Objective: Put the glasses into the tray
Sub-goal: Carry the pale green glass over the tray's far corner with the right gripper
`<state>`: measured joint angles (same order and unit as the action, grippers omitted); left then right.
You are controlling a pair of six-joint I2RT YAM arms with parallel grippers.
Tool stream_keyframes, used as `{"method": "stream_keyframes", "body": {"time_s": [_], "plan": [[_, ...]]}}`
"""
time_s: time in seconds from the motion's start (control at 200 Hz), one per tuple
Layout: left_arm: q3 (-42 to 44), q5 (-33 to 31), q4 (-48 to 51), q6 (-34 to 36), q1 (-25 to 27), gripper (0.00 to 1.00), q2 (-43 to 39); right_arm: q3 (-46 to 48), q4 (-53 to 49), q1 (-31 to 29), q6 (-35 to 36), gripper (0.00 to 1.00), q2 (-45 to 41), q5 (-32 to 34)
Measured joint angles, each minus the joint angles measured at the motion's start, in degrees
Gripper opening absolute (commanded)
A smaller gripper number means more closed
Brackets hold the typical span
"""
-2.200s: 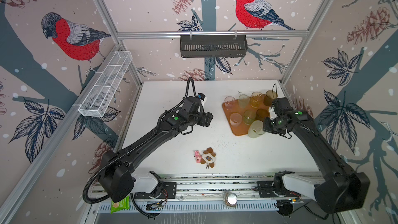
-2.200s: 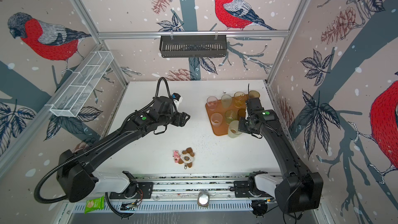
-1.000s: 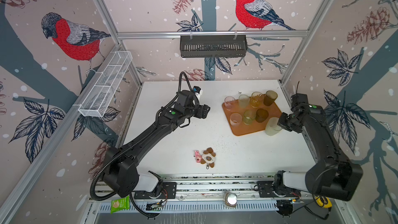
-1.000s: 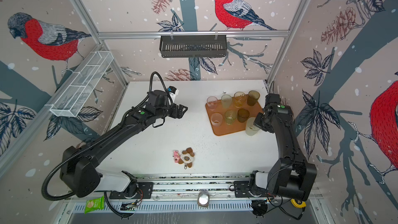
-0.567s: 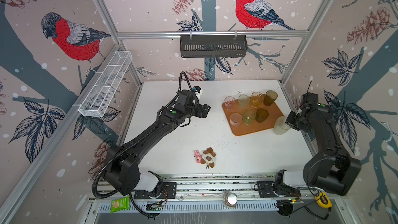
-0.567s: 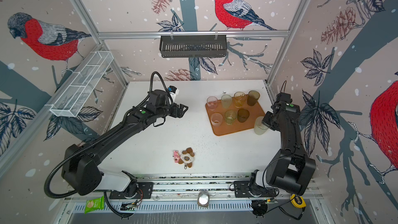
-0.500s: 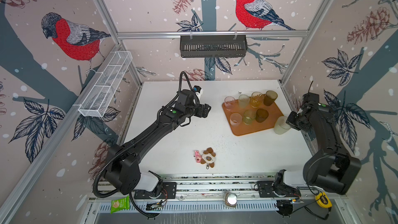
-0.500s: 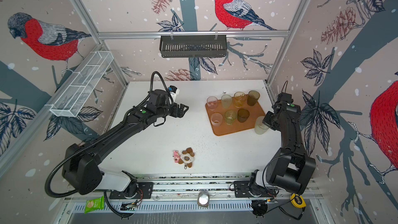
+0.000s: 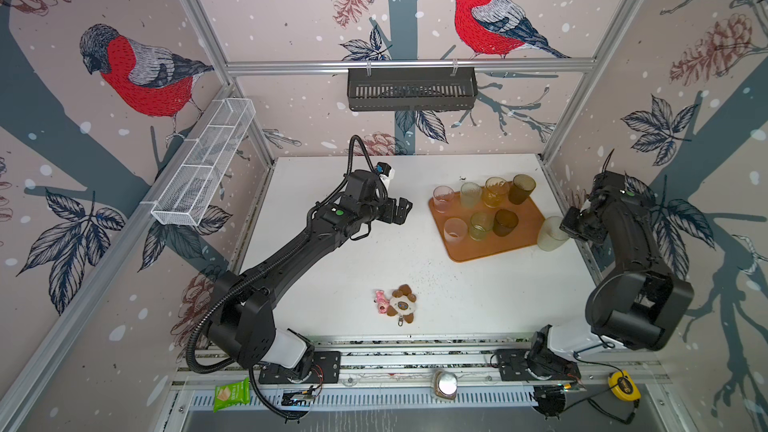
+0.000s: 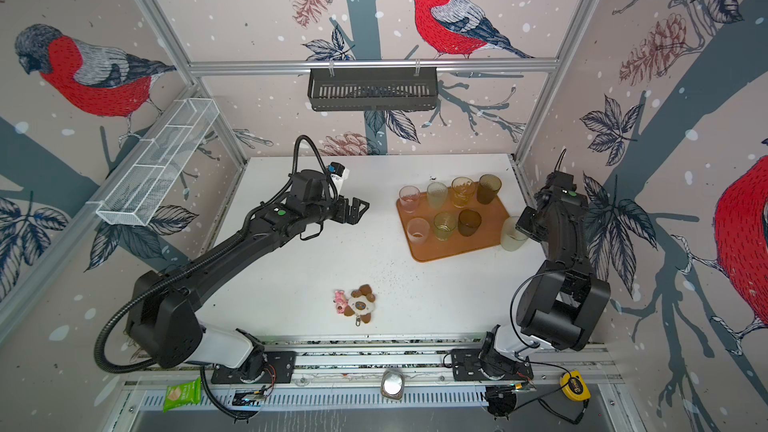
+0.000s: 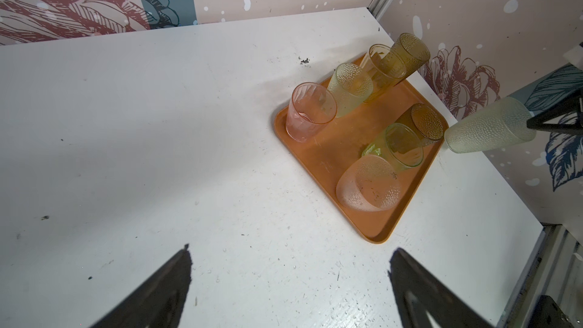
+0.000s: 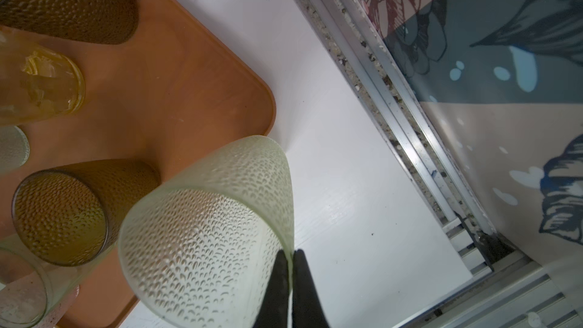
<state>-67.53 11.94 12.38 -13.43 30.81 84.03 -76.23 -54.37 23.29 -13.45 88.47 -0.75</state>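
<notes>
The orange-brown tray (image 9: 486, 252) (image 10: 451, 252) (image 11: 331, 149) lies at the right of the white table. Several glasses stand upright on it: pink (image 9: 442, 199), pale green (image 9: 469, 194), amber (image 9: 496, 192) and brown (image 9: 523, 189) at the back, with a dark brown one (image 12: 60, 216) nearer the front. My right gripper (image 9: 571, 224) (image 10: 524, 224) (image 12: 290, 252) is shut on the rim of a frosted cream glass (image 9: 550, 235) (image 10: 511, 235) (image 11: 489, 130) (image 12: 205, 231). That glass hangs tilted just off the tray's right edge. My left gripper (image 9: 401, 211) (image 10: 359, 209) (image 11: 288, 250) is open and empty, left of the tray.
A small plush keychain (image 9: 397, 303) lies near the table's front. A black slotted basket (image 9: 411, 89) hangs on the back wall and a white mesh basket (image 9: 203, 164) on the left wall. The right wall's metal frame (image 12: 394, 96) runs close beside the held glass.
The right arm carried the frosted glass from the tray's front edge rightward, past its right side. The left gripper's jaws opened wider and the arm drew back slightly.
</notes>
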Motion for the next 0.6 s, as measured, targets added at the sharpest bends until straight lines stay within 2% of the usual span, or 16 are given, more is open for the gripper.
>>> {"method": "stream_keyframes", "body": {"time_s": [0.315, 0.6], "plan": [[-0.22, 1.90, -0.11, -0.44, 0.00, 0.98, 0.57, -4.98, 1.46, 0.00, 1.44, 0.01, 5.44, -0.92], [-0.09, 3.28, -1.68, -2.54, 0.00, 0.98, 0.79, -5.55, 4.50, -1.16, 1.22, 0.00, 7.48, -2.67]]}}
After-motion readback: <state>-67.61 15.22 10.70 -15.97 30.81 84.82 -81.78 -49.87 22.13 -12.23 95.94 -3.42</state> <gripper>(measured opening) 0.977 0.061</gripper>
